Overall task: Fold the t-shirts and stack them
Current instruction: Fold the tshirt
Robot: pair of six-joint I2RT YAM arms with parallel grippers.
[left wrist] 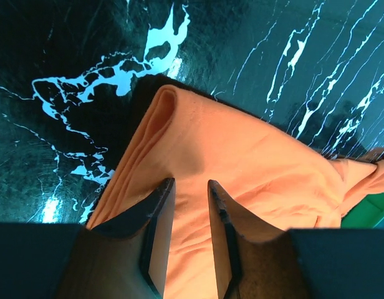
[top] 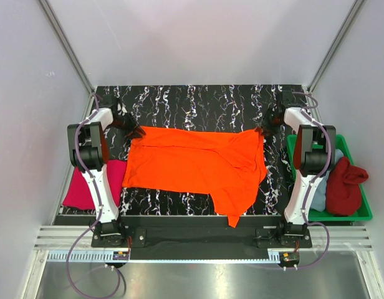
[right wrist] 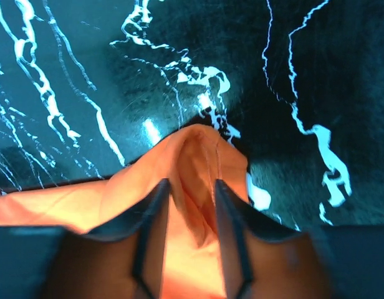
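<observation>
The magenta-pink t-shirt lies folded just left of the orange t-shirt, which is spread over the black marbled table. At the orange shirt's far-left corner, the left gripper has its jaws drawn narrow over the cloth. At its far-right corner, the right gripper is likewise narrow, closing around a raised ridge of cloth. Right of the orange shirt, a green tray holds the light blue t-shirt and the dark red t-shirt.

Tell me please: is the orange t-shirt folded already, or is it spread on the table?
Spread, not neatly folded: the orange t-shirt lies wide and wrinkled across the table, with loose overlaps.
</observation>
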